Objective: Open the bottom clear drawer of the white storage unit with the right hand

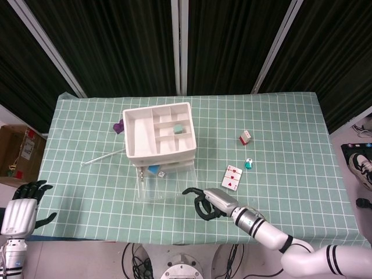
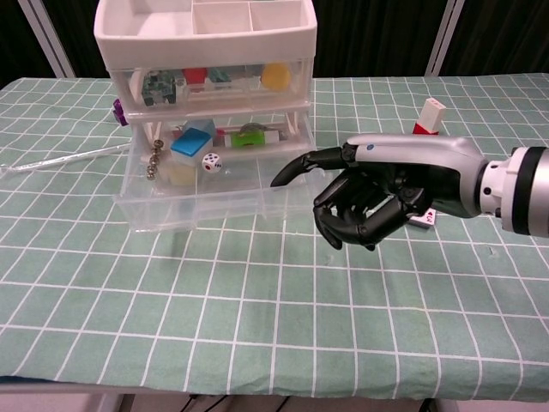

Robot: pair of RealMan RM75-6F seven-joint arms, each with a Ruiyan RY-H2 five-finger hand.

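Note:
The white storage unit (image 1: 158, 135) (image 2: 204, 34) stands at the table's left-centre. Its bottom clear drawer (image 1: 165, 187) (image 2: 206, 199) is pulled well out toward me, showing a blue block (image 2: 194, 142), a die (image 2: 210, 160) and a green piece (image 2: 251, 135) inside. My right hand (image 1: 207, 203) (image 2: 371, 194) sits at the drawer's front right corner. One finger stretches onto the drawer's front rim, the others are curled in. My left hand (image 1: 23, 204) hangs off the table's near left corner, fingers apart, holding nothing.
Playing cards (image 1: 232, 177) (image 2: 425, 221) lie right of the drawer, partly hidden behind my right hand in the chest view. Farther right are a red-and-white box (image 1: 245, 137) (image 2: 430, 115) and a teal piece (image 1: 248, 164). A clear stick (image 1: 102, 156) (image 2: 60, 159) and a purple object (image 1: 119, 125) lie left of the unit.

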